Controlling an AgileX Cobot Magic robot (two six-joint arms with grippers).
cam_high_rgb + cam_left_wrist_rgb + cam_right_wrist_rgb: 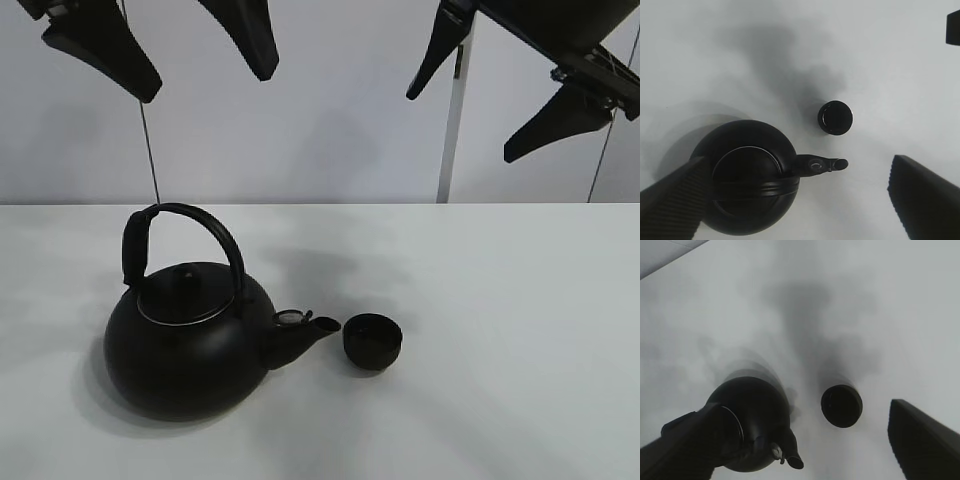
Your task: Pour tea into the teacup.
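On my white worktop (520, 400): one large round matte black kettle (185, 350), lid on, arched handle upright. Just beside its spout, not touching, one small round black handleless teacup (372, 340), contents indiscernible. My left gripper (190, 55) and right gripper (500, 95) hover above, fingers released, empty.

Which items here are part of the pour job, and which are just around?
Job:
- teacup, upright on the table, just off the spout
- kettle, lid on, handle up
- left end effector and right end effector, both open, high above

Not job:
- white table
- metal post behind it
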